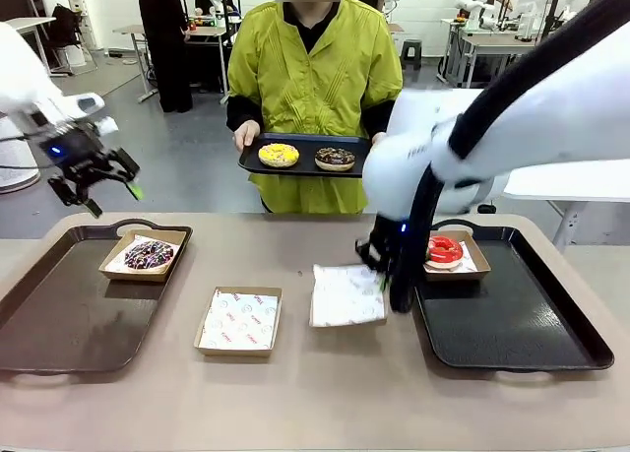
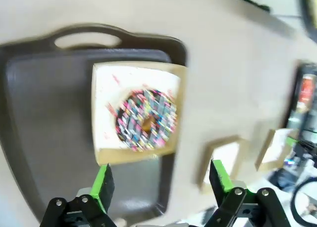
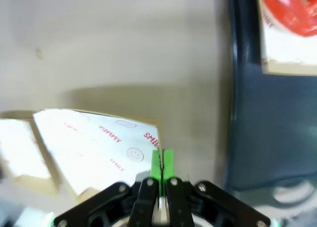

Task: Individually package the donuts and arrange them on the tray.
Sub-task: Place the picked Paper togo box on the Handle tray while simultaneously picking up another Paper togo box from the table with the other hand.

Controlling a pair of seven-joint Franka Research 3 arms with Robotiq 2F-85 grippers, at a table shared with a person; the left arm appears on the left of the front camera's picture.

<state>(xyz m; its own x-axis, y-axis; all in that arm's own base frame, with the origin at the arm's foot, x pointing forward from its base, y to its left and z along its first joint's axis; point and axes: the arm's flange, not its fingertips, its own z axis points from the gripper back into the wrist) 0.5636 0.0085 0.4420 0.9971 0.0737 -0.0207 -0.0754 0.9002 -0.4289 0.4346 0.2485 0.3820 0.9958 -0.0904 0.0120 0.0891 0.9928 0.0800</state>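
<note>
A chocolate donut with coloured sprinkles (image 1: pixel 149 255) (image 2: pixel 146 119) lies in a paper-lined box on the left tray (image 1: pixel 59 314). My left gripper (image 1: pixel 98 184) (image 2: pixel 161 180) hangs open above that tray, holding nothing. A red donut (image 1: pixel 445 249) (image 3: pixel 292 9) sits in a box at the back of the right tray (image 1: pixel 512 324). My right gripper (image 1: pixel 386 275) (image 3: pixel 161 162) is shut on the right edge of a tilted paper-lined box (image 1: pixel 346 294) (image 3: pixel 99 143) on the table beside the right tray. The person holds a small black tray (image 1: pixel 305 166) with a yellow donut (image 1: pixel 279 155) and a dark chocolate donut (image 1: pixel 335 159).
Another paper-lined box (image 1: pixel 239 320) (image 2: pixel 225 158) with nothing in it stands on the table between the two trays. The person stands at the far edge, both hands on the small tray. Most of both big trays' floors is bare.
</note>
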